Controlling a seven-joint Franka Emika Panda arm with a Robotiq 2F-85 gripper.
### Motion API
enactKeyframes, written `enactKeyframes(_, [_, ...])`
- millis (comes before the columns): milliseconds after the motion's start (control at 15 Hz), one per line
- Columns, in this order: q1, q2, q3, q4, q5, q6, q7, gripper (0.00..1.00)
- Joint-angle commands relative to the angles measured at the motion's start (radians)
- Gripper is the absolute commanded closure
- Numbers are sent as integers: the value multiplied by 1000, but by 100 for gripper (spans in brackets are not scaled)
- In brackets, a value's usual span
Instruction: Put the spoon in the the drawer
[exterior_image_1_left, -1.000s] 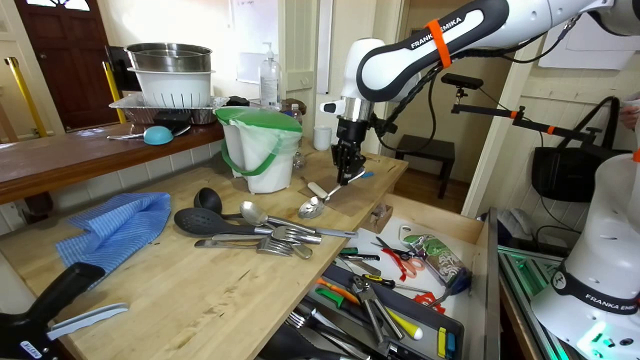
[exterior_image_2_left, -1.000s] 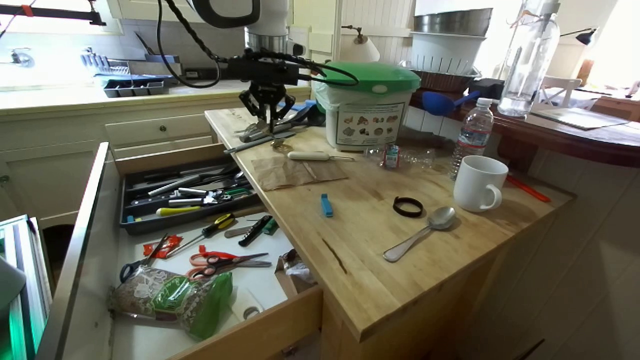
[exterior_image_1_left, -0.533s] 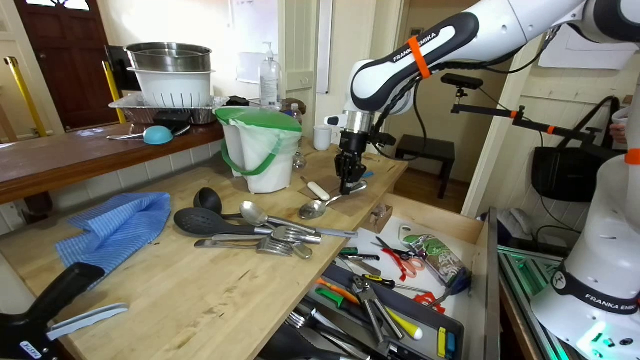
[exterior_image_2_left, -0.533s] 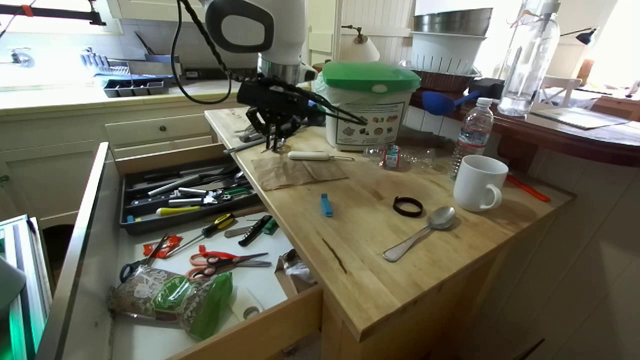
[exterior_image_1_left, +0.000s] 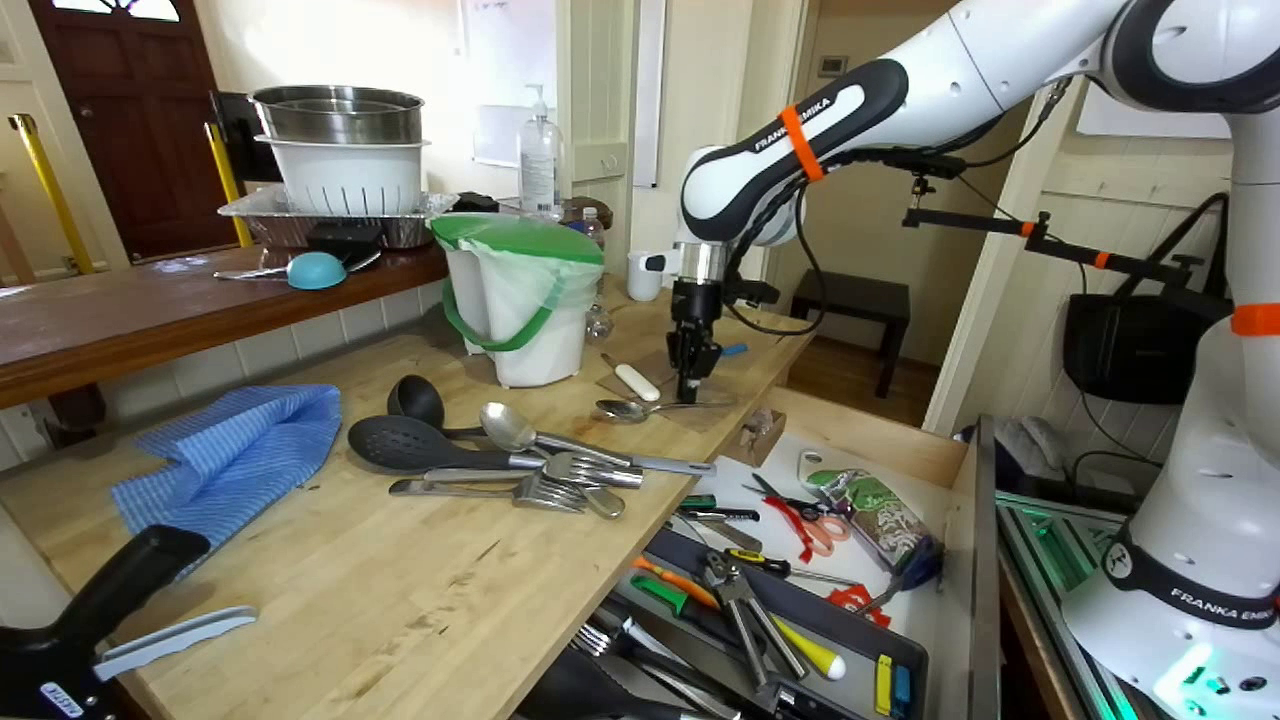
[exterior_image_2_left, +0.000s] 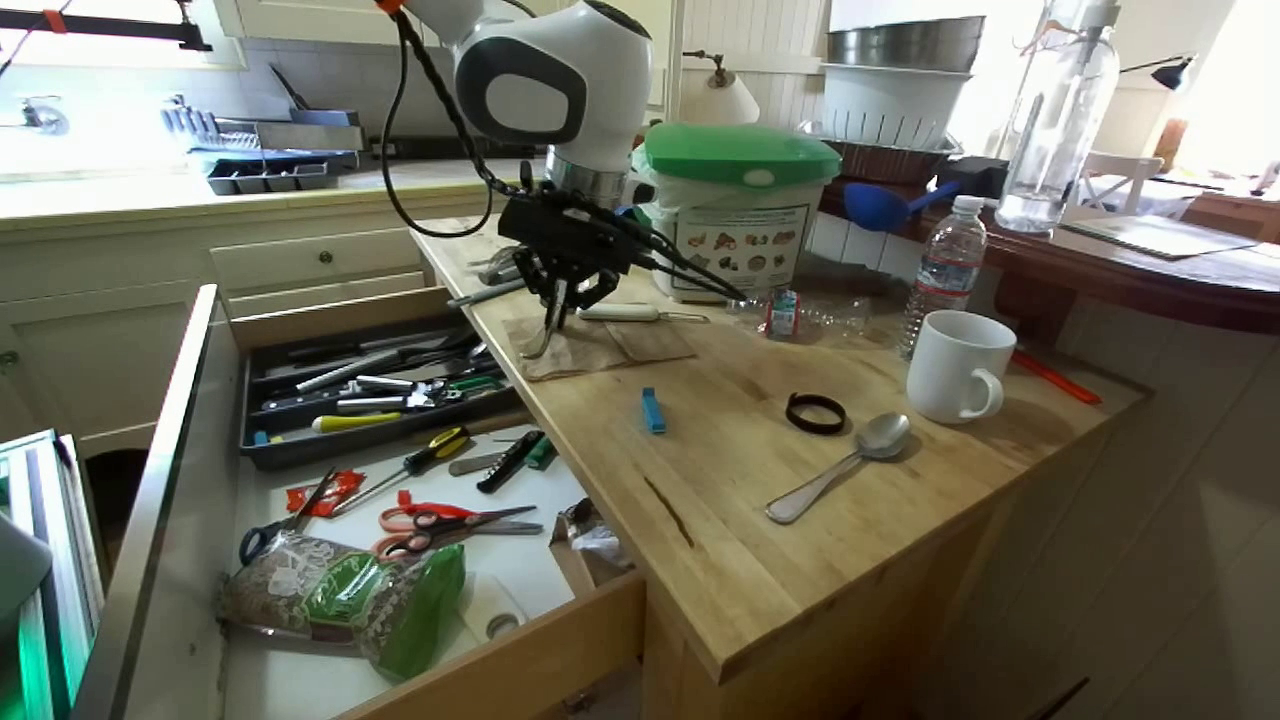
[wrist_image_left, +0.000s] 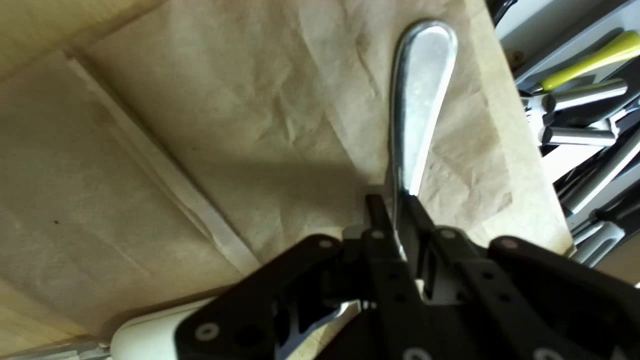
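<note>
Near open drawer (exterior_image_2_left: 560, 643), I see claw (wrist_image_left: 393, 202) pinching spoon (wrist_image_left: 418, 115). Spoon just tipped flatter, maybe easier to lay inside.

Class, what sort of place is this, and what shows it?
Probably a home kitchen: a tap, a black ladle on the wooden worktop, and an open drawer holding a utensil tray.

Strong glare bleaching the wall (exterior_image_1_left: 340, 45), soft shadow across brown paper (wrist_image_left: 305, 185), fingers (wrist_image_left: 378, 220) slightly blurred
</note>
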Motion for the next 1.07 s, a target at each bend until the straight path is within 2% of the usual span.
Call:
enactKeyframes(0, [8, 30, 2, 49, -34, -37, 66, 96])
enactKeyframes(67, [11, 29, 5, 53, -37, -36, 77, 60])
enactKeyframes(133, [13, 25, 10, 54, -36, -34, 83, 60])
enactKeyframes(600, [24, 32, 40, 95, -35, -64, 85, 9])
enactKeyframes(800, [24, 42, 52, 127, -33, -152, 70, 2])
enactKeyframes(1000, [34, 40, 54, 145, -42, -239, 82, 17])
